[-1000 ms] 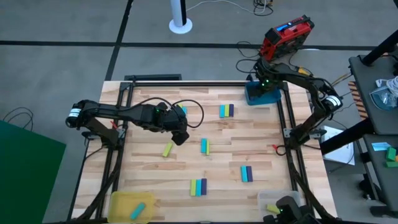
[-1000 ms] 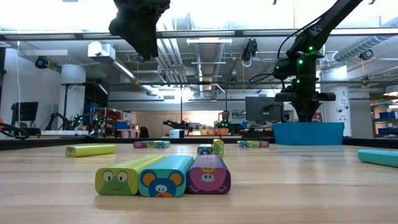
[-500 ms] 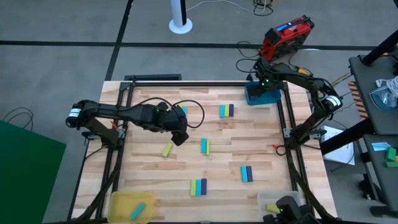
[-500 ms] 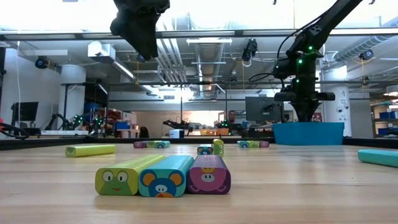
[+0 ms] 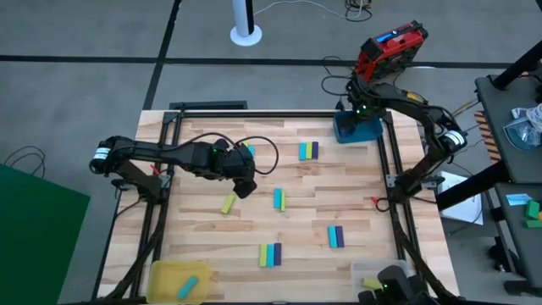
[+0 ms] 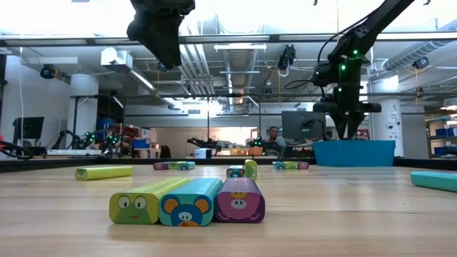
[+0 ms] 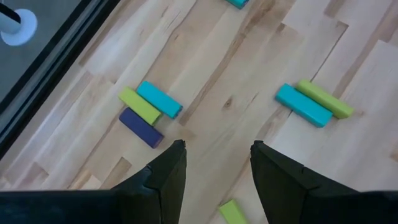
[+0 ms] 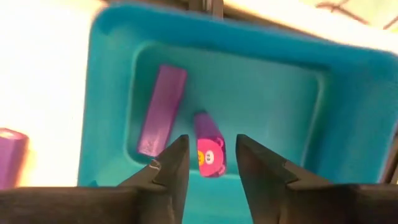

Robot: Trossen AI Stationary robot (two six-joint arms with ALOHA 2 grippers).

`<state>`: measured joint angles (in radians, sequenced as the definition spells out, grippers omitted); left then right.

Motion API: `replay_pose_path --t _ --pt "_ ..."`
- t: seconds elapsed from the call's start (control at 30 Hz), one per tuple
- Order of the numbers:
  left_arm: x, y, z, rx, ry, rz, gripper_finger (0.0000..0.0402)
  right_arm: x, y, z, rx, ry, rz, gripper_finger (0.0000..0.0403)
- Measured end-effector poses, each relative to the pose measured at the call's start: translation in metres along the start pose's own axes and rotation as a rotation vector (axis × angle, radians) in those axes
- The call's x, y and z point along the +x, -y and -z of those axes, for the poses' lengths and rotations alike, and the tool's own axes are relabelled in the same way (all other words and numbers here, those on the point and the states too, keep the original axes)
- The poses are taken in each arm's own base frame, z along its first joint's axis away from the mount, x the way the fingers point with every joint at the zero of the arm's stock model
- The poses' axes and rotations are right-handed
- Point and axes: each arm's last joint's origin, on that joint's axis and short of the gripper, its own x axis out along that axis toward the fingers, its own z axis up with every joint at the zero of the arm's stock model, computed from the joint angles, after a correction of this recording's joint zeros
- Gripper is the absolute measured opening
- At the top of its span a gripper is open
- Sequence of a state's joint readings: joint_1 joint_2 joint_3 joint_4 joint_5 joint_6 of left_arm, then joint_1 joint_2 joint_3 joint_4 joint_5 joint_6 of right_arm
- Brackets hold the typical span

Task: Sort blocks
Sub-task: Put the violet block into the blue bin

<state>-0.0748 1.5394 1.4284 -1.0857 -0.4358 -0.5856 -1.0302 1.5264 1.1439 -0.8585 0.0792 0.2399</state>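
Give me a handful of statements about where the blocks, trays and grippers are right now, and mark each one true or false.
1. The blue tray holds two purple blocks. True.
2. The right gripper is clamped on a block. False: its fingers are open above the blue tray, with nothing between them.
3. The left gripper is open above the table. True.
4. The yellow tray holds a purple block. False: a cyan block lies in it.
5. In the low view, the nearest group is three blocks side by side. True.
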Motion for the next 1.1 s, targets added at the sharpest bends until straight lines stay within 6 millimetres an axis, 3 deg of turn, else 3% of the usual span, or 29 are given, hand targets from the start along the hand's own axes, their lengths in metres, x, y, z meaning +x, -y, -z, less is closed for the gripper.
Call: replay_pose_path --t 0.3,0.5,0.63,0.8,0.93,1.1 --pt "0.0 -0.001 -0.001 0.009 0.001 -0.001 0.0158 -0.062 0.001 -0.01 -0.02 0.199 -0.046 0.0158" --pt "0.0 0.0 0.0 -0.042 -0.003 0.006 0.0158 -0.104 0.0 0.004 -0.034 0.318 -0.095 0.0154" --pt "0.0 0.0 0.0 -0.054 -0.004 0.006 0.0158 -0.119 -0.001 0.016 -0.014 0.341 -0.116 0.0137" --pt "0.0 0.0 0.0 -0.054 -0.003 0.006 0.0158 -0.101 -0.002 0.018 0.027 0.259 -0.102 0.0077" --pt "0.0 0.0 0.0 -0.044 -0.004 0.006 0.0158 -0.067 -0.009 0.011 0.006 0.134 -0.136 0.0019" --pt "0.0 0.0 0.0 -0.054 -0.004 0.006 0.0158 -0.015 -0.018 0.0 -0.026 -0.036 -0.094 0.0013"
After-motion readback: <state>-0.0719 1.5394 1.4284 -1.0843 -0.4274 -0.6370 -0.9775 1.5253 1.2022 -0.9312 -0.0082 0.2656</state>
